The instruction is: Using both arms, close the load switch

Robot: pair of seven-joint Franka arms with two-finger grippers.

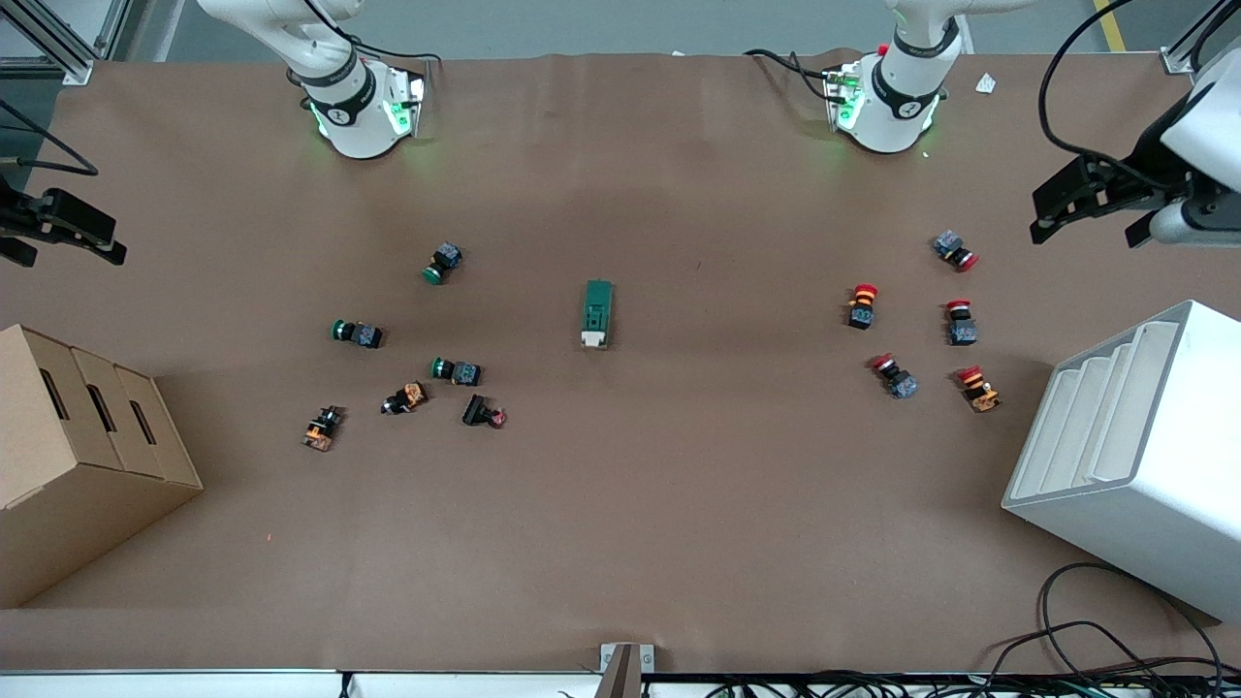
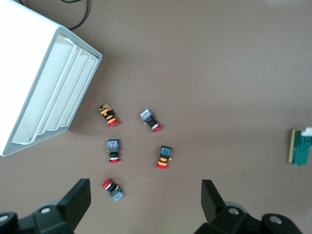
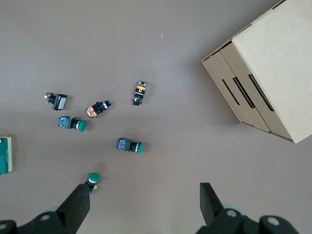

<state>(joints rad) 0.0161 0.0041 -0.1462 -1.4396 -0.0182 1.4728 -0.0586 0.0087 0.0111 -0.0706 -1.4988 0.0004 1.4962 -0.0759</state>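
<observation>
The load switch (image 1: pixel 598 313) is a dark green block lying flat at the middle of the table, its white lever tab at the end nearer the front camera. It also shows at the edge of both wrist views, as the load switch (image 2: pixel 302 146) and the load switch (image 3: pixel 4 155). My left gripper (image 1: pixel 1086 236) hangs open and empty over the left arm's end of the table, above the red-capped buttons. In its own view the left gripper (image 2: pixel 146 200) holds nothing. My right gripper (image 1: pixel 68 260) hangs open and empty over the right arm's end. The right gripper (image 3: pixel 144 202) has a green-capped button on the table far below it.
Several green-capped and orange push-buttons (image 1: pixel 444 262) lie scattered toward the right arm's end, and several red-capped push-buttons (image 1: pixel 863 305) toward the left arm's end. A cardboard box (image 1: pixel 78 436) stands at the right arm's end, a white slotted bin (image 1: pixel 1144 456) at the left arm's.
</observation>
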